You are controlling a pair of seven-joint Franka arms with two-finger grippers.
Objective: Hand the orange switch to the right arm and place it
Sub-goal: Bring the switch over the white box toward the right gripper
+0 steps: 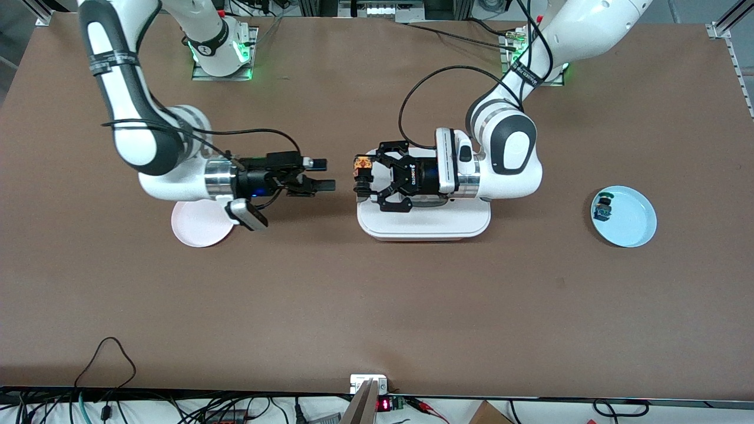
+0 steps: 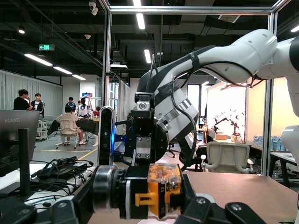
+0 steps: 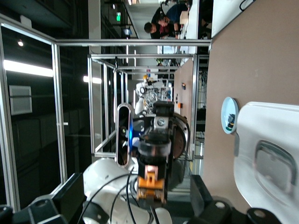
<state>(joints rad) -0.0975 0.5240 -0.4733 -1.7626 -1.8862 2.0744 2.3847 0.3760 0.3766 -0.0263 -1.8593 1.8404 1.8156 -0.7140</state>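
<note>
1. I am working over the brown table (image 1: 377, 306), with my two arms stretched level toward each other above its middle.
2. My left arm is reaching over the white tray (image 1: 424, 225), which sits mid-table; the tray is looking bare on the parts I can see.
3. The pale pink plate (image 1: 197, 227) is lying toward the right arm's end, partly under my right wrist, with nothing showing on its visible part; I am judging it the likely drop spot.
4. The light blue plate (image 1: 630, 218) is lying toward the left arm's end, carrying the other small switch (image 1: 603, 206) with the green-blue top.
5. My left gripper (image 1: 364, 175) is clamping the orange switch (image 1: 362, 168) in the air, just off the tray's edge, cap turned sideways to my other arm.
6. My right gripper (image 1: 321, 174) is hanging spread wide and empty, aimed at the switch, with a small gap between.
7. Progress, as I am judging it: the pickup is done and the handover is lined up; closing the gap, gripping, releasing and placing are all left.
8. Writing: white lettering runs along the left gripper's body, too small to read; in the left wrist view a monitor (image 2: 18, 135) is showing "HUAWEI".
</note>
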